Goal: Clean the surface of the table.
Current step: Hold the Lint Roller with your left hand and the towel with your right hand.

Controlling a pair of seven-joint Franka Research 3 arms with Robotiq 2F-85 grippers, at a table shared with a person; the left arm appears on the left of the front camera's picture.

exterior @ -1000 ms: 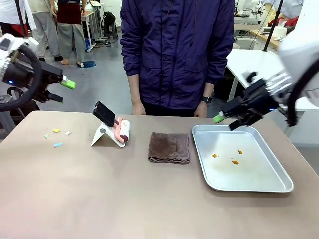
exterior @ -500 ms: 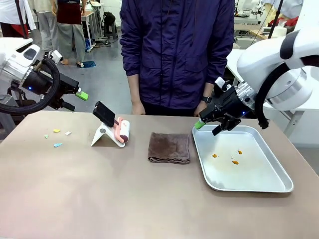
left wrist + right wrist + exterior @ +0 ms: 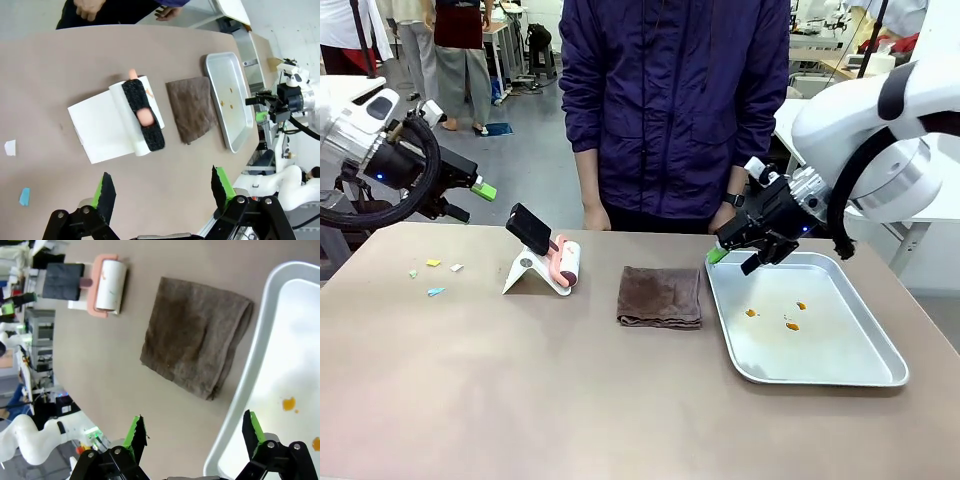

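The brownish bench (image 3: 520, 400) is spanning the whole foreground, far wider than anything it is carrying. A person (image 3: 675, 100) in a dark blue jacket is standing at its far edge. The left arm's fingers (image 3: 485, 190) are hanging spread in the air near the bench's far-left corner, gripping nothing. The right arm's fingers (image 3: 718, 255) are hovering spread over the far-left corner of the silver tray (image 3: 860, 378), likewise gripping nothing. The tray is lying on the bench's right side, with a folded brown cloth (image 3: 660, 297) just beside it. A lint roller (image 3: 565, 263) is resting on a white stand (image 3: 520, 272) left of the cloth. 4 paper scraps (image 3: 433, 263) are lying near the left edge. 3 orange specks (image 3: 791, 324) are sitting in the tray.
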